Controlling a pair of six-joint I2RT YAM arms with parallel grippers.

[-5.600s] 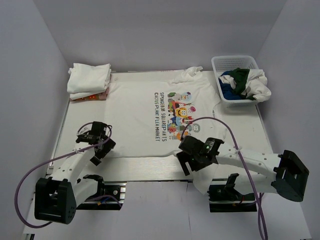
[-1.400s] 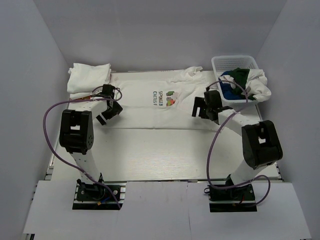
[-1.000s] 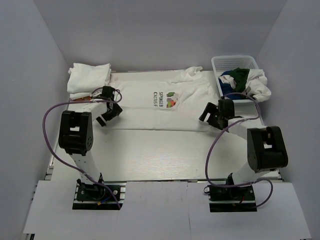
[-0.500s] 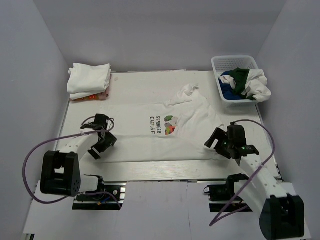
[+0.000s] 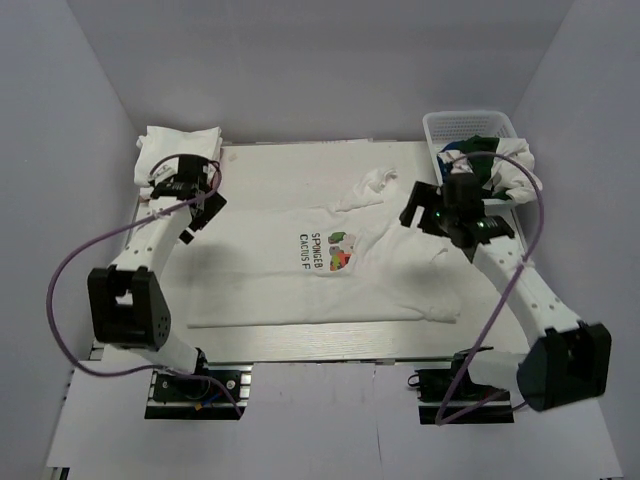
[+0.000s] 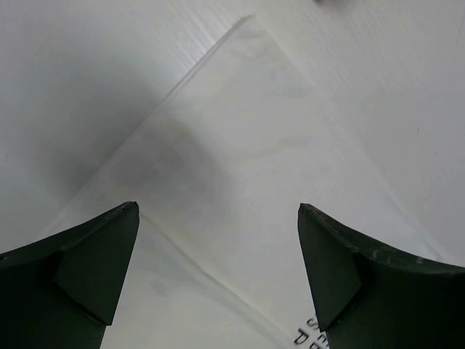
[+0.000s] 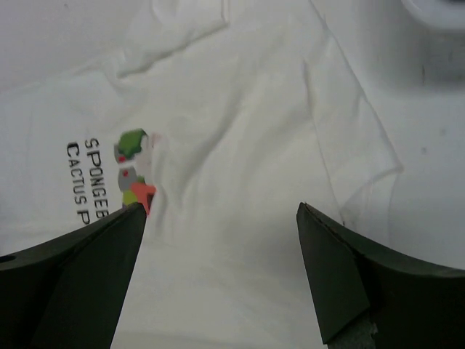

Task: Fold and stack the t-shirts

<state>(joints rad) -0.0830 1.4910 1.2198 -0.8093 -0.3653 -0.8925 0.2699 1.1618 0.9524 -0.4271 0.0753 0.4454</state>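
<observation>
Right wrist: t-shirt (image 7: 254,109) beneath right gripper (image 7: 220,211).

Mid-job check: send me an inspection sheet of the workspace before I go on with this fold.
Surface: white table, one shirt laid across its middle.
Job's things: printed t-shirt with near side folded over, flat, far sleeve rumpled; folded white stack at far left corner; heaped shirts in the basket at far right.
Clutter: nothing seen.
Grippers: left gripper and right gripper with jaws open, empty, above the printed t-shirt.
Cables: left cable loops off the arm; right cable arcs past the basket.
Surroundings: plain walls on three sides.
</observation>
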